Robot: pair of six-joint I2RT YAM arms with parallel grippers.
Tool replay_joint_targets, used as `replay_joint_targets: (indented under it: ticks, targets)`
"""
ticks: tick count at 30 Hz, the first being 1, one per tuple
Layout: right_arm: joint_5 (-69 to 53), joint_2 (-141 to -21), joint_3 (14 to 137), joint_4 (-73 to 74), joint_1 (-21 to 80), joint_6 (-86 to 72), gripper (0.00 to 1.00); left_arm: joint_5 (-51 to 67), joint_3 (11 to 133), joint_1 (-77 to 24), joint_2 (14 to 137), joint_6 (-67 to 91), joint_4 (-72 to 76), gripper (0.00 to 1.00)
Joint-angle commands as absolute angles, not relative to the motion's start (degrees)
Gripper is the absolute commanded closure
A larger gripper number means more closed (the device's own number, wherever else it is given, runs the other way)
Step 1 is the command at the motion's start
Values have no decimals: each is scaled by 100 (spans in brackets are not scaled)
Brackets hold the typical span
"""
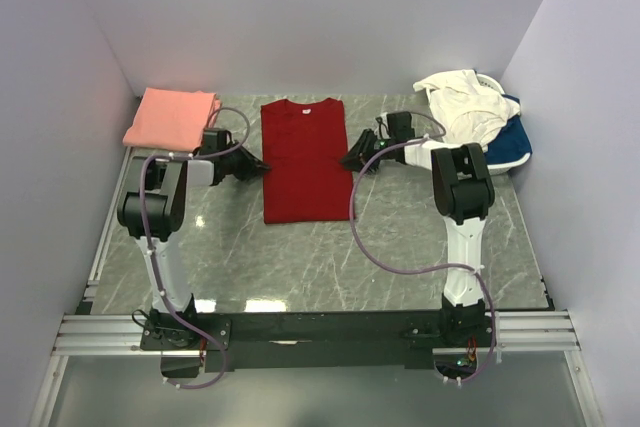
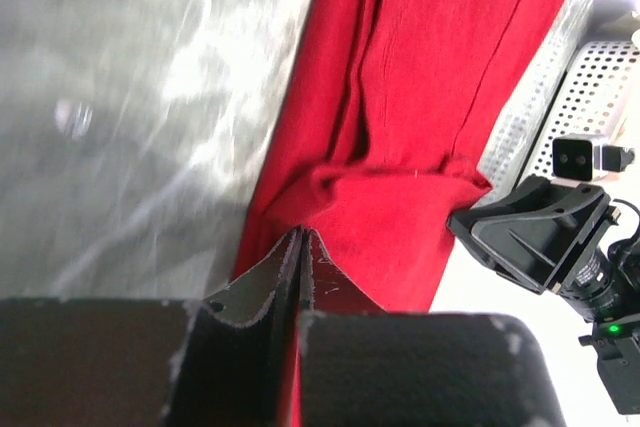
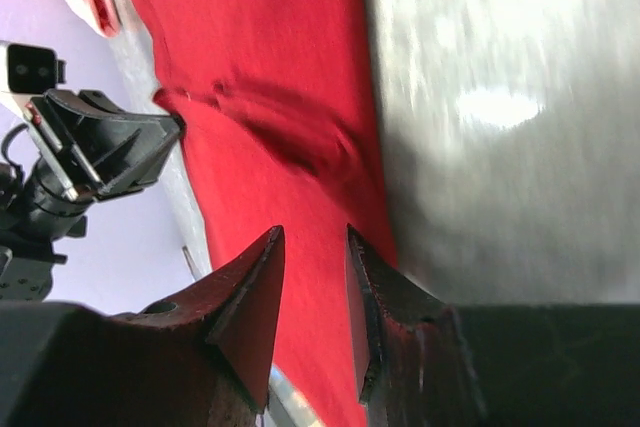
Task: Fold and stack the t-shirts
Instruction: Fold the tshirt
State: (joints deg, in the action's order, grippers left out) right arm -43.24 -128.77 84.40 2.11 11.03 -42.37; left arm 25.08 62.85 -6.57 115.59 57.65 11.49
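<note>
Left claw (image 2: 302, 234) pinching red tee (image 1: 303, 162), right claw (image 3: 314, 237) parted, wrist views only

Bright overhead light; glare on table (image 3: 495, 107); wrist views blurred.

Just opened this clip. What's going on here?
Two robot arms are working on a deep red cotton t-shirt that lies mid-table, folded into a rectangle. The left gripper looks shut on the shirt's left edge, where the cloth bunches. The right gripper sits at the opposite edge with its fingers apart. A folded salmon pink t-shirt lies at the far left. A cream-white t-shirt and a blue t-shirt are heaped at a white perforated basket, far right.
</note>
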Motion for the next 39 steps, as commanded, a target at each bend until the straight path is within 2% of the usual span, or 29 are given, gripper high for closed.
replay_joint_targets:
  ticks: [1, 7, 12, 17, 24, 31, 37, 39]
  targets:
    - [-4149, -12034, 8087, 255, 1020, -4201, 62, 2461, 6082, -633, 10943, 5608, 1169, 92]
    - [-3455, -10733, 6998, 115, 1168, -4245, 61, 2189, 5285, -694, 9863, 5695, 1133, 79]
    - [-2964, -9995, 6119, 9, 1625, -4228, 61, 1934, 4625, -1124, 9160, 5678, 1020, 79]
    - [-2786, -9773, 5415, -307, 2021, -4245, 61, 1785, 4079, -1599, 8825, 5792, 1213, 80]
    - [-2742, -10107, 5001, -317, 2057, -4078, 62, 1266, 3394, -1872, 8807, 5836, 1090, 82]
    - [-2479, -9730, 4650, -88, 1907, -3850, 62, 985, 3147, -1872, 8473, 5757, 783, 84]
    - [-2356, -9361, 4377, -35, 1846, -3753, 61, 721, 3015, -1872, 7823, 5765, 299, 80]
    - [-2329, -9255, 4228, -44, 1846, -3762, 59, 581, 2857, -1872, 7498, 5818, 177, 71]
